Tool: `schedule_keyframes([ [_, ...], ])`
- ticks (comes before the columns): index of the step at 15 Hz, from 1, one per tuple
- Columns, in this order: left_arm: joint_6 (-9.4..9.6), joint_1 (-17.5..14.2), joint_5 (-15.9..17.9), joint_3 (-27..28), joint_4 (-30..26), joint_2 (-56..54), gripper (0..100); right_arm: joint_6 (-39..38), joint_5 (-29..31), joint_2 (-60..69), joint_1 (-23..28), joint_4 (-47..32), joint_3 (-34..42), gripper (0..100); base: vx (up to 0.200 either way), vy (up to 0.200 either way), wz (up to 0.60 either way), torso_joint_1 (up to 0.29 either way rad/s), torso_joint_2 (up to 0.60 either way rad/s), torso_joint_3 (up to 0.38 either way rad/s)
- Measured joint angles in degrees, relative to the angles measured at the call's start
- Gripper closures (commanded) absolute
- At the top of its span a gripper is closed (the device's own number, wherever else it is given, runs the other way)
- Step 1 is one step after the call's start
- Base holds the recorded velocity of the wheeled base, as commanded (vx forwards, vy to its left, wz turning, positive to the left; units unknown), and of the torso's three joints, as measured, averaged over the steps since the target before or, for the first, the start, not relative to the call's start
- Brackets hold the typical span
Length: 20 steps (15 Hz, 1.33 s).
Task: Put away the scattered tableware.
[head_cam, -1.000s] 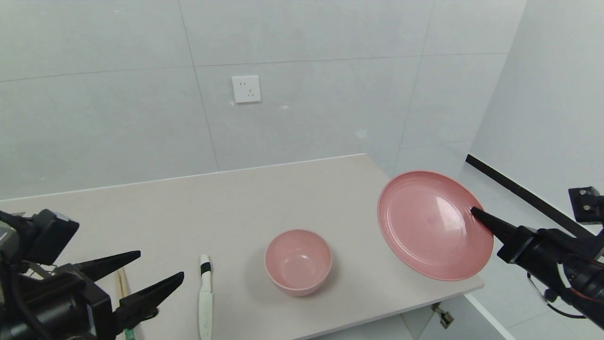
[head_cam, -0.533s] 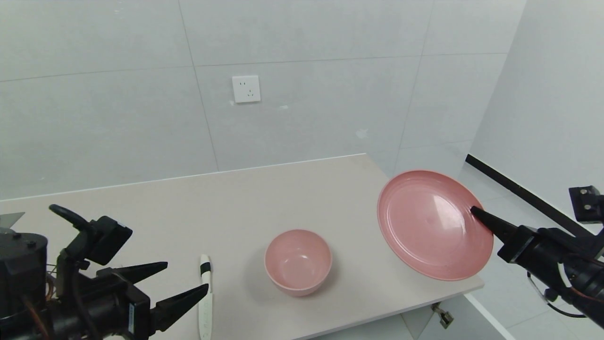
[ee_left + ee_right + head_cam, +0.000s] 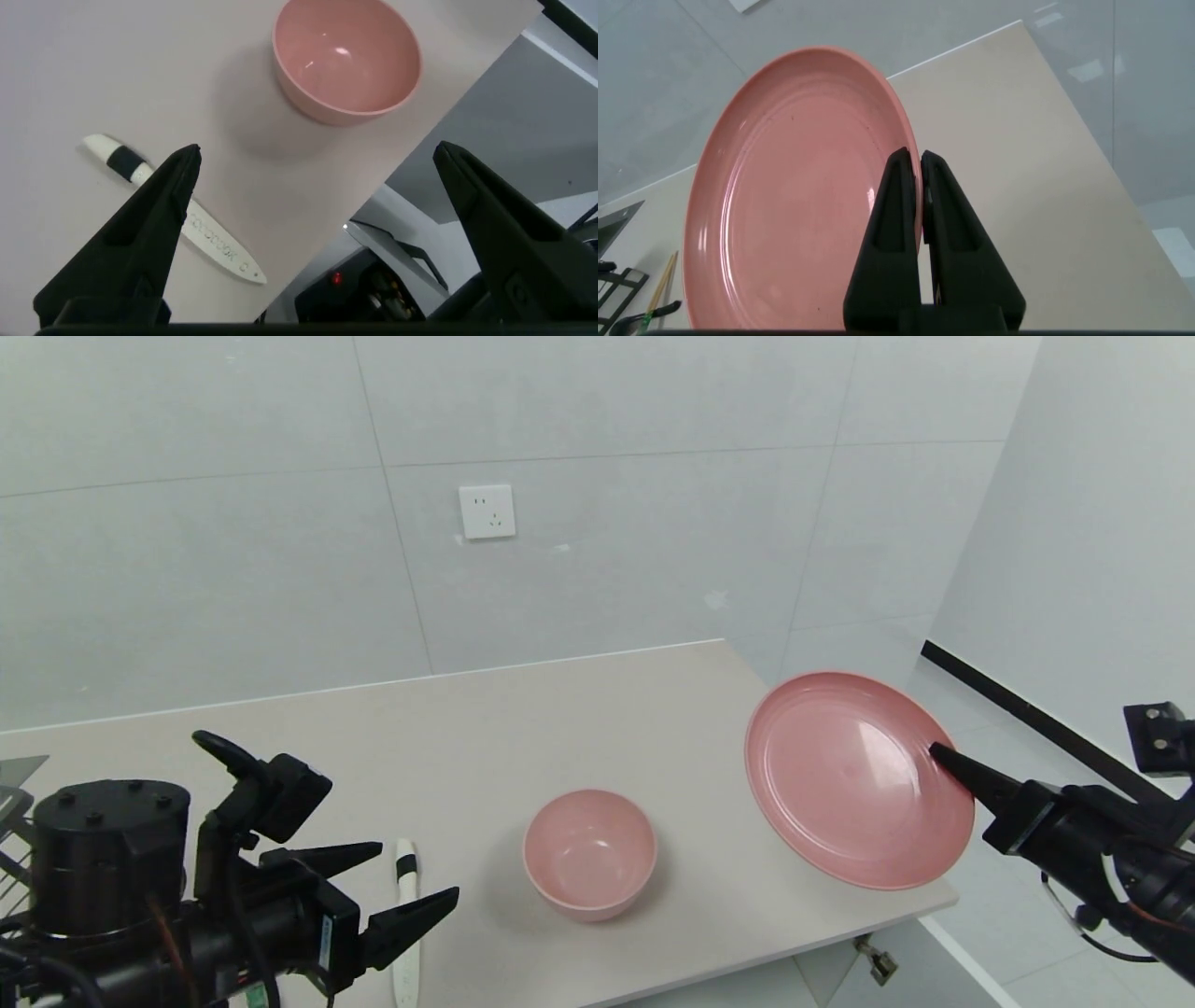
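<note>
My right gripper (image 3: 938, 755) is shut on the rim of a pink plate (image 3: 850, 779), held tilted above the table's right end; the plate (image 3: 794, 177) and the closed gripper (image 3: 915, 163) also appear in the right wrist view. A pink bowl (image 3: 590, 852) stands upright on the table, seen too in the left wrist view as the bowl (image 3: 346, 58). A white knife (image 3: 405, 905) with a black band lies left of it, knife (image 3: 177, 219). My left gripper (image 3: 411, 882) hovers open over the knife, its fingers (image 3: 154, 233) spread wide.
The beige table (image 3: 467, 737) ends well right of the bowl, with floor beyond its front and right edges. A wall socket (image 3: 486, 511) sits on the tiled wall behind. A dark rack edge (image 3: 14, 775) shows at far left.
My left arm has swung a short way rightward, from just left of the knife to over it, still open. The right gripper and plate have stayed put.
</note>
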State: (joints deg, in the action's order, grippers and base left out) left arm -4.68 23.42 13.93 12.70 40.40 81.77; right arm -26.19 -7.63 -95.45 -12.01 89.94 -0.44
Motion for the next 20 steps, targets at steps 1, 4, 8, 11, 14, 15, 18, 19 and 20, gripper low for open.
schedule_keyframes([
  [1, 0.01, 0.3, 0.0, 0.0, 1.2, 1.2, 0, 0.0, 0.0, 0.0, 0.0, 0.0, 0.0, 100, 0.000, 0.000, 0.00, 0.000, 0.00, 0.000],
  [4, 0.04, 0.9, 0.0, 0.3, 7.9, 6.1, 0, 0.1, 0.0, -0.1, -0.1, 0.0, 0.0, 100, 0.000, 0.000, 0.00, 0.000, 0.00, 0.000],
  [8, -0.54, 1.6, -0.3, 0.7, 16.8, 14.5, 0, 0.1, 0.0, -0.2, -0.3, 0.0, 0.1, 100, 0.000, 0.000, 0.00, 0.000, 0.00, 0.000],
  [11, -1.50, 2.4, -0.5, 1.3, 17.4, 17.9, 0, 0.1, 0.0, -0.4, -1.7, 0.0, 0.3, 100, 0.000, 0.000, 0.00, 0.000, 0.00, 0.000],
  [14, -1.63, 2.5, -0.4, 2.5, 19.6, 20.9, 0, 0.1, 0.0, -0.5, -2.0, 0.0, 0.3, 100, 0.000, 0.000, 0.00, 0.000, 0.00, 0.000],
  [15, -1.63, 2.5, -0.4, 3.0, 20.1, 22.0, 0, 0.1, 0.0, -0.5, -2.1, 0.0, 0.3, 100, 0.000, 0.000, 0.00, 0.000, 0.00, 0.000],
  [18, -2.21, 2.7, -0.5, 4.2, 23.0, 25.6, 0, 0.1, 0.0, -0.8, -2.3, 0.0, 0.3, 100, 0.000, 0.000, 0.00, 0.000, 0.00, 0.000],
  [19, -2.38, 3.0, -0.5, 4.4, 23.9, 26.8, 0, 0.1, 0.0, -0.9, -2.4, 0.0, 0.3, 100, 0.000, 0.000, 0.00, 0.000, 0.00, 0.000],
  [20, -2.46, 3.1, -0.5, 4.7, 24.4, 27.8, 0, 0.1, 0.0, -0.9, -2.4, 0.0, 0.3, 100, 0.000, 0.000, 0.00, 0.000, 0.00, 0.000],
])
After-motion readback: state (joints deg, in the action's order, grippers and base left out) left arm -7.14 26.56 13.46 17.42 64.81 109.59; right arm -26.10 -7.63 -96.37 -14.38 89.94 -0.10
